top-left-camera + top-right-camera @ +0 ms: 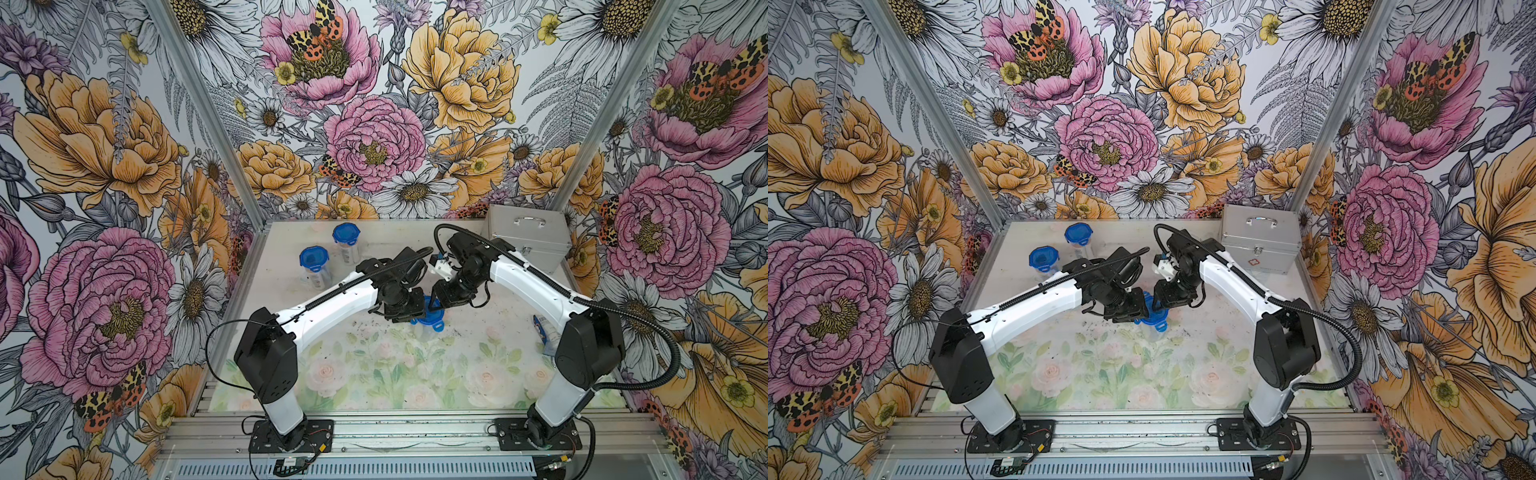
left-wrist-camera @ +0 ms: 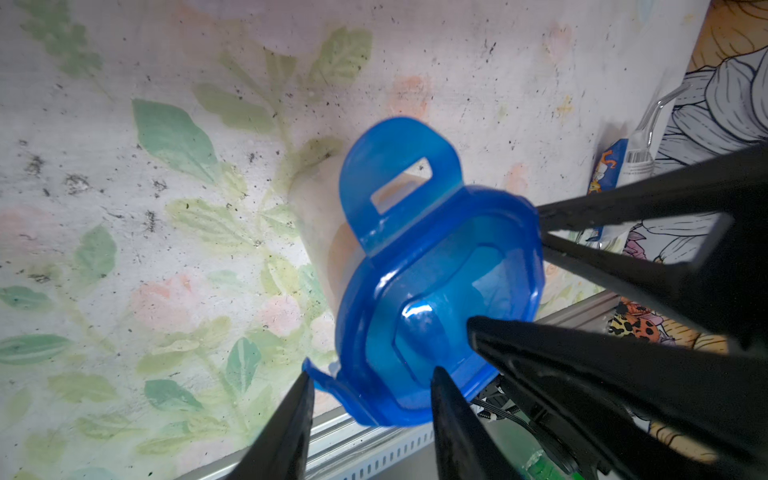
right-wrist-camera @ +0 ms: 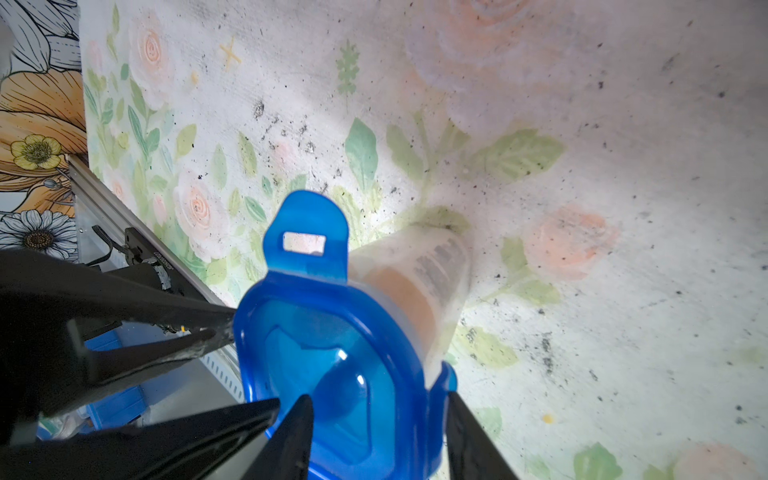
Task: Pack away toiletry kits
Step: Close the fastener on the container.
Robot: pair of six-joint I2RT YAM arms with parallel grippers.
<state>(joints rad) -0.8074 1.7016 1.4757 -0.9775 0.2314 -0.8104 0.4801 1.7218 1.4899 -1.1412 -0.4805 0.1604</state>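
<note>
obs: a clear plastic cup (image 3: 432,282) is standing upright, long axis vertical. it is well apart from the silver metal case (image 1: 528,237), on the side of the case toward the arm bases. its blue four-tabbed lid (image 1: 429,319) is sitting on top. two other lidded cups (image 1: 315,266) are standing farther from the case, beyond the arms.

tools: the left gripper (image 2: 372,374) is straddling the lid rim on the side away from the case. the right gripper (image 3: 379,397) is straddling it on the case side. both sets of jaws are standing partly apart with lid plastic between them. i cannot tell whether either is clamping or only bracketing the rim.

key relation: one tab (image 2: 399,183) is sticking up unlatched. it is sitting on the stretch of rim between the two grippers, beyond both sets of fingertips, and seems turned away from the case.

judgement: neither arm is looking clearly nearer. the tab is needing a push down along the cup's axis while the other gripper steadies the cup. a sideways shove is risking a tip-over.
</note>
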